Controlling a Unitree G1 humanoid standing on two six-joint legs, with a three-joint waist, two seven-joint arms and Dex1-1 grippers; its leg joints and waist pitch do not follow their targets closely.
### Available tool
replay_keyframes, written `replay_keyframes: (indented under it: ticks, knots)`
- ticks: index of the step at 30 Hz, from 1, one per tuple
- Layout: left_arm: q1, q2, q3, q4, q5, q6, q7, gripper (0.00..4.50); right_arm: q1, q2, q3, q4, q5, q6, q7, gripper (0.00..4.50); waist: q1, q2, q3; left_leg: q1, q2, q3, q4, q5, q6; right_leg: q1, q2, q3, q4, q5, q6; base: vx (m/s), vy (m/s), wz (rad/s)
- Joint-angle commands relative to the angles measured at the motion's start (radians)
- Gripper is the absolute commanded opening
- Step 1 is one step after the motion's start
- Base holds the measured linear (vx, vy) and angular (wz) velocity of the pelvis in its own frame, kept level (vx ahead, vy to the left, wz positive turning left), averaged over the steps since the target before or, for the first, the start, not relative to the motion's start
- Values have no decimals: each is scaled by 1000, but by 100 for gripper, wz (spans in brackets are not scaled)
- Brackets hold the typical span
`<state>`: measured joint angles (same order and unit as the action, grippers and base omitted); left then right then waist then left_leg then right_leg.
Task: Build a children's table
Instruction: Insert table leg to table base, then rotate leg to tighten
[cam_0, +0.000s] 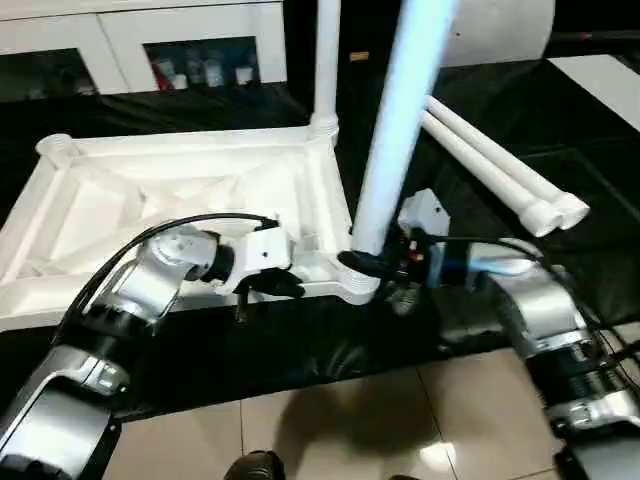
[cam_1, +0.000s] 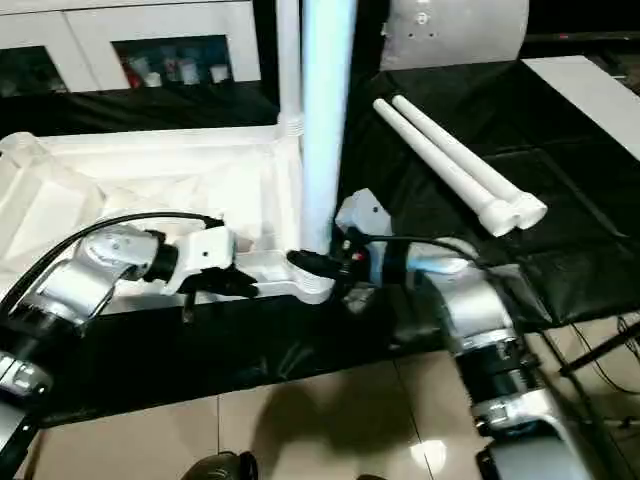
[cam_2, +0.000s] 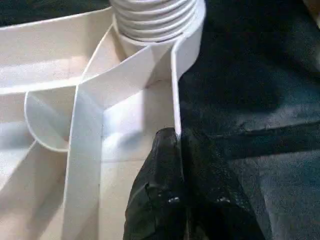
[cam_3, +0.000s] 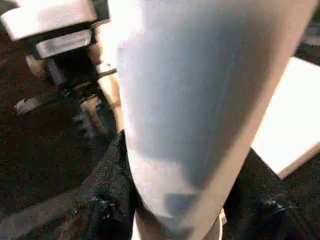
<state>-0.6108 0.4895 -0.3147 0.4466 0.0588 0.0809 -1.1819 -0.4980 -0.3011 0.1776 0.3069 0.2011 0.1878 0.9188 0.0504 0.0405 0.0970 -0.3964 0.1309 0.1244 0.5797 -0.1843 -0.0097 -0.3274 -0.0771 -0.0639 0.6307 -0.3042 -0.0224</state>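
Closest to me, the right pincer is clamped round the bottom of a tall white leg standing in the near right corner socket of the upturned table top. The left pincer has its fingers pinched together on the thin near edge wall of the top, just left of that socket, holding it down on the black-covered table.

What I'd worry about: that leg is long and only gripped at the very base, so if it goes in a bit crooked the threads could cross and jam, or the leg just wobbles. From here I honestly can't tell how far it's seated. Any twisting could also drag the whole top round, since the left pincer only has a sliver of thin plastic to hang on to and that could slip or flex. The top sits close to the near table edge too, so a shove toward me might tip it off onto the floor.

Head count, going back: one table top, ribbed side up. One leg in the near right socket, one leg already upright in the far right corner, and two spare legs lying side by side further right on the black cover. So four legs total, with the two left corners looking empty. Right at the back there's a white glass-door cabinet.
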Motion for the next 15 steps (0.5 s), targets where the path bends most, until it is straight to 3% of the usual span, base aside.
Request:
replay_keyframes:
  ticks: [1, 3, 5, 6, 7, 11, 14, 15]
  knots:
    - [8, -42, 40, -91, -29, 77, 111, 0, 88, 15, 67, 122, -96, 113, -93, 187, -4, 10, -22, 20, 108, -37, -98, -254, 86, 14, -100, 54, -77, 62, -294, 0, 0, 0]
    - [56, -83, 64, -164, -21, 175, 203, 0, 94, 46, 37, 109, -108, 117, -189, 187, -3, 9, -17, 26, 105, -30, -102, -310, 43, 5, -103, 62, -92, -82, -278, 0, 0, 0]
    - [71, -102, 70, -185, -18, 204, 234, 0, 93, 59, 28, 109, -114, 116, -223, 187, -4, 7, -13, 21, 105, -27, -108, -330, 10, 5, -103, 68, -100, -181, -249, 0, 0, 0]
    - [82, -120, 75, -200, -16, 228, 261, 0, 90, 71, 21, 113, -117, 114, -251, 187, -6, -7, -17, 17, 104, -27, -111, -315, 6, 9, -100, 68, -104, -206, -224, 0, 0, 0]
    - [94, -144, 79, -220, -6, 257, 295, 0, 79, 88, 6, 130, -123, 109, -299, 187, -6, 0, -19, 22, 105, -22, -112, -282, 5, 1, -97, 70, -101, -162, -218, 0, 0, 0]
    - [134, -244, 43, -383, 20, 429, 378, 0, -11, 147, -51, 257, -131, 80, -473, 187, -19, 0, -26, 22, 107, -15, -111, -194, 34, 2, -91, 67, -92, -5, -244, 0, 0, 0]
    - [144, -284, -8, -461, 19, 489, 387, 0, -56, 170, -68, 307, -126, 81, -518, 187, -20, -6, -32, 14, 99, -6, -95, -93, 89, 7, -92, 68, -87, 132, -251, 0, 0, 0]
    - [143, -283, -18, -464, 27, 489, 388, 0, -60, 174, -69, 310, -126, 82, -520, 187, -20, -12, -37, 12, 97, -4, -85, -33, 123, 7, -88, 67, -78, 226, -253, 0, 0, 0]
